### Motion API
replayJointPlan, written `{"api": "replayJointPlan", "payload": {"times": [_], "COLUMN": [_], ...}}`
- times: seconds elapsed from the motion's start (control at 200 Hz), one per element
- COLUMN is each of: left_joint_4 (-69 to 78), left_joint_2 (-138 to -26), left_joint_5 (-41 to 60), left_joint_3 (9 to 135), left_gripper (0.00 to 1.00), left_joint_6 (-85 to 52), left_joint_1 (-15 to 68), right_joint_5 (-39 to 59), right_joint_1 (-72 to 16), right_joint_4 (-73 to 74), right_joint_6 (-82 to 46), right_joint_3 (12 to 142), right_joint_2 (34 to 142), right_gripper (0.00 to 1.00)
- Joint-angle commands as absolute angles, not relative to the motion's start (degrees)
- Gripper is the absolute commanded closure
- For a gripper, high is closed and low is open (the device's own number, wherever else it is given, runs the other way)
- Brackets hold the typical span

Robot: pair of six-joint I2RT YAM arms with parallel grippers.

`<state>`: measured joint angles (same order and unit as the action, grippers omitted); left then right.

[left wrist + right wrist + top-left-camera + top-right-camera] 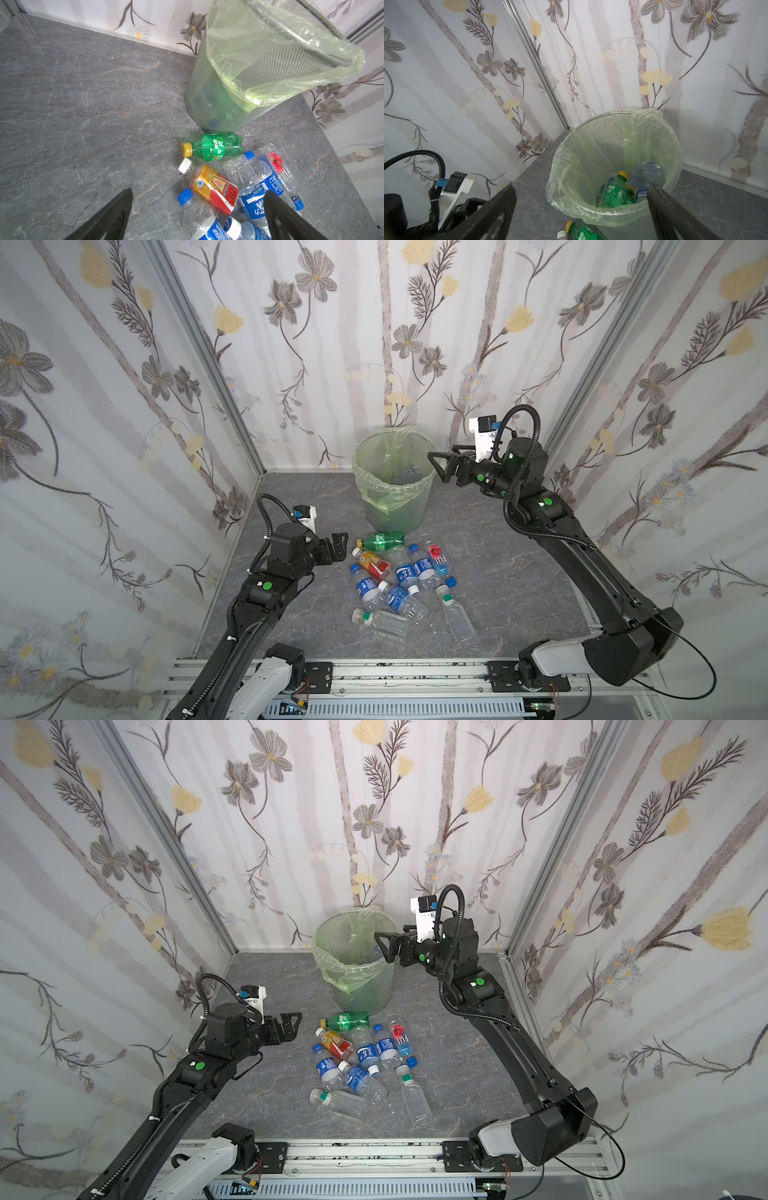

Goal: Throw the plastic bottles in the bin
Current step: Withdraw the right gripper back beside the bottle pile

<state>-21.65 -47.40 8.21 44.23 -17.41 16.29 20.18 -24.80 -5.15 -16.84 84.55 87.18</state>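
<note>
The bin [360, 485] [328, 973], a mesh basket lined with a pale green bag, stands at the back of the grey floor. My right gripper [436, 467] [382, 947] hangs open and empty over its right rim. The right wrist view looks down between the fingers [500, 207] into the bin [591, 209], where a green bottle [615, 192] and a clear bottle [646, 171] lie among others. Several plastic bottles [399, 580] [361, 1056] lie heaped in front of the bin, a green one [381, 541] [214, 147] nearest it. My left gripper [341, 547] [295, 1025] [199, 191] is open, left of the heap.
Flowered walls close in the floor at the back and on both sides. An aluminium rail [374, 672] carrying both arm bases runs along the front edge. The left arm's wrist camera [456, 187] shows low in the right wrist view.
</note>
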Motion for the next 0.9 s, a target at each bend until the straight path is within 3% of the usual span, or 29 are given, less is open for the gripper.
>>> {"api": "replayJointPlan", "payload": {"times": [0.0, 0.14, 0.514, 0.899], "left_joint_4": [-21.3, -21.3, -21.4, -22.0], "left_joint_2": [-47.2, -46.4, -47.5, -51.2], "left_joint_5": [11.5, 12.3, 11.2, 4.6], "left_joint_3": [44.5, 44.4, 44.0, 40.0], "left_gripper": [0.00, 0.00, 0.00, 0.00], "left_joint_6": [-15.7, -14.8, -16.6, -32.9], "left_joint_1": [16.3, 16.4, 16.5, 23.2], "right_joint_5": [18.4, 13.5, 11.4, 11.1], "right_joint_1": [-24.7, -23.0, -16.4, -16.3], "right_joint_4": [-4.9, -10.7, -17.5, -18.1], "right_joint_6": [-14.8, -12.4, -11.9, -10.5], "right_joint_3": [81.8, 78.0, 59.5, 55.2], "right_joint_2": [83.8, 77.6, 60.2, 57.8], "right_gripper": [0.01, 0.00, 0.00, 0.00]}}
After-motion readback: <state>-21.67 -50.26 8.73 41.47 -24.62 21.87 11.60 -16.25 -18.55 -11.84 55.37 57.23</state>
